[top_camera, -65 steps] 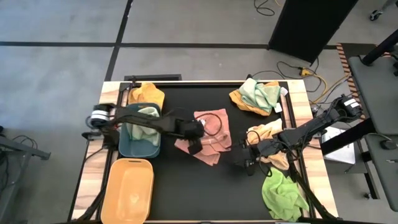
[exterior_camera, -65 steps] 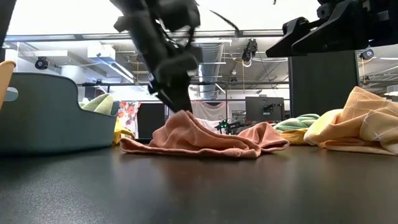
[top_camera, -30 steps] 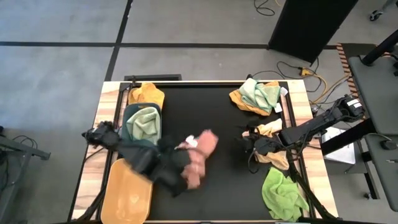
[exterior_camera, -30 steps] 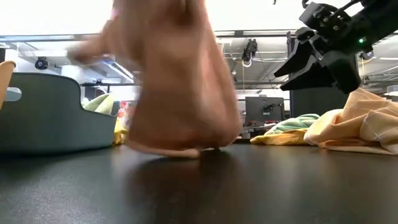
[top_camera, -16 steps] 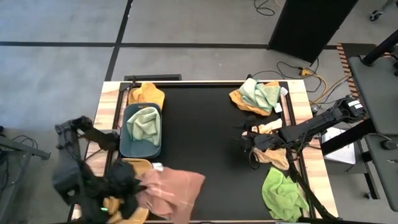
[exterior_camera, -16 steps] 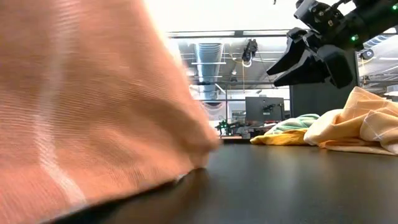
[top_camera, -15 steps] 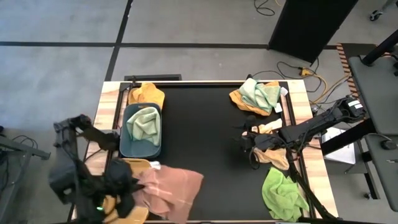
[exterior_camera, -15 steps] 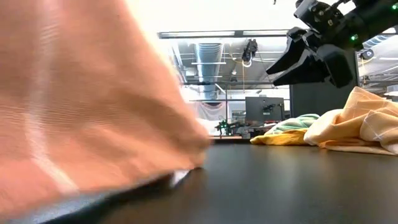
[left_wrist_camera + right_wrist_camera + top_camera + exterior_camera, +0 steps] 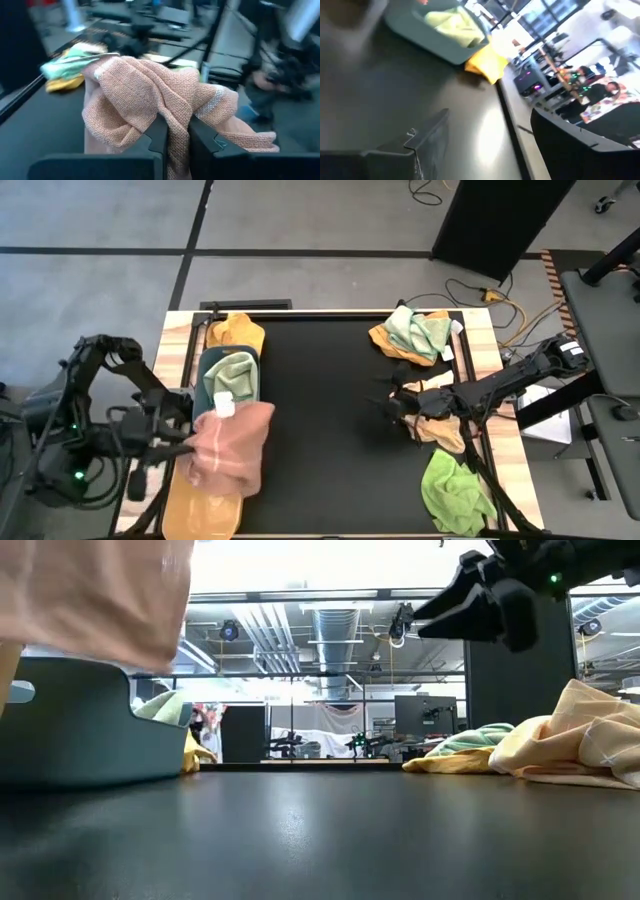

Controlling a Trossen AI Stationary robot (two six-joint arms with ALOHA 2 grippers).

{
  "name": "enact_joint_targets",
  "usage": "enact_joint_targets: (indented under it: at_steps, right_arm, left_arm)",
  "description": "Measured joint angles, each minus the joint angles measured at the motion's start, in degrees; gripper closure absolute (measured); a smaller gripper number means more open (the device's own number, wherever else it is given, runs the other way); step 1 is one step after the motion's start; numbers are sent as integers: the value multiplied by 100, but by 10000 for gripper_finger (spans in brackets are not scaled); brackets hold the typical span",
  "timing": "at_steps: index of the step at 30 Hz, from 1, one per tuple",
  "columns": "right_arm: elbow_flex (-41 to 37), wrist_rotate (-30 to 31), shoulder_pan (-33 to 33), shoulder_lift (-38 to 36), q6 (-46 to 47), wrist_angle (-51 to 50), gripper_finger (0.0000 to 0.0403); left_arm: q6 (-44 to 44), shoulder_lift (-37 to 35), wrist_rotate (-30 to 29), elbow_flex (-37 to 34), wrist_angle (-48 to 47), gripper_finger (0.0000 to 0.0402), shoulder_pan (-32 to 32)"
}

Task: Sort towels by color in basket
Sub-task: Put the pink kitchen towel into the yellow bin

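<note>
A salmon pink towel (image 9: 232, 448) hangs bunched over the orange basket (image 9: 205, 505) and the near end of the teal basket (image 9: 205, 415). My left gripper (image 9: 193, 444) is shut on the towel at the table's left edge. In the low view the towel (image 9: 90, 600) fills the top left. A pale mint towel (image 9: 232, 372) lies in the teal basket. My right gripper (image 9: 390, 406) hovers open right of the table's middle, beside a peach towel (image 9: 437, 425). A lime towel (image 9: 455, 492) lies near right and a mustard towel (image 9: 238, 331) far left. My left gripper pinches a gathered fold of the pink towel (image 9: 172, 127) between its two fingers (image 9: 157, 137), several layers thick. The fingers come about level from the table's left side. The towel droops past them, clear of the table; I cannot tell whether it touches a basket.
A heap of orange and mint towels (image 9: 412, 335) lies at the far right corner. The dark table top (image 9: 320, 410) between the baskets and my right arm is bare. The two baskets stand end to end along the left edge.
My left gripper has swung the pink towel from the table's middle toward the near left corner. It has then lifted the towel back over the baskets, clear of the table. My right gripper has stayed by the peach towel and turned a little.
</note>
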Motion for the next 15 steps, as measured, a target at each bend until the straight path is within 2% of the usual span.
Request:
enact_joint_targets:
  at_steps: [3,5,8,12,15]
  right_arm:
    - [0,17,-207,0,98,309,138]
    - [0,19,-354,0,389,552,142]
    - [0,20,-527,0,1072,821,151]
    - [1,19,-649,0,1784,897,161]
    - [0,18,-655,0,2233,794,166]
  left_arm:
    - [1168,129,348,124,401,378,-159]
    - [1517,242,517,250,391,378,-353]
    - [1514,381,561,422,121,378,-837]
    - [868,580,392,697,-526,378,-1603]
    - [1213,550,242,936,-463,378,-2101]
